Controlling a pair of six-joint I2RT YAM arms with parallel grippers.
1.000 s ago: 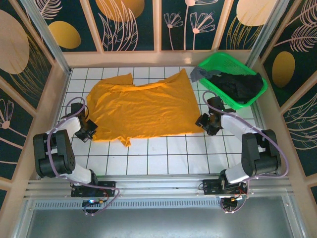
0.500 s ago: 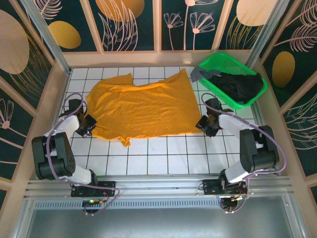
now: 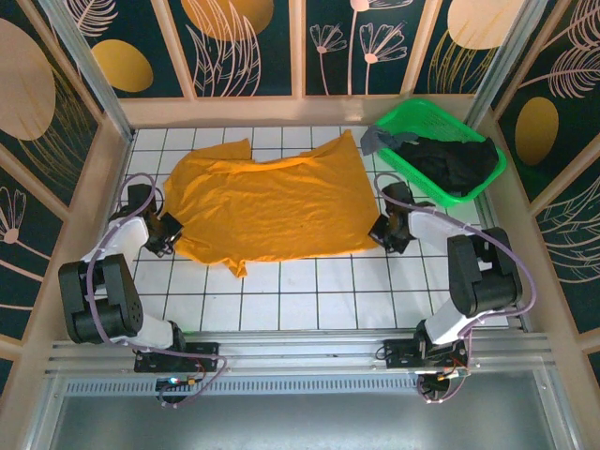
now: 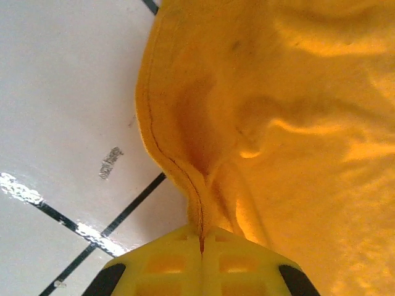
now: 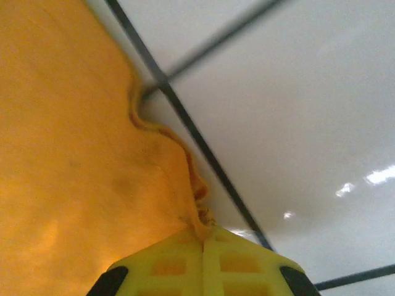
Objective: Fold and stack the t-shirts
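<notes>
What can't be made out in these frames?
1. Top view: fingertips of the left gripper and right gripper are too small, tucked under their wrists.
2. Left wrist view: the bunched hem of the orange t-shirt hides how many layers are pinched.
3. Top view: black garment and grey garment lie crumpled in the green basket; piece count unclear.
4. Right wrist view: far grid line is blurred.

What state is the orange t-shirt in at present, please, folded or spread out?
Spread out: the orange t-shirt lies flat across the table, with the left gripper and right gripper each pinching an edge.
</notes>
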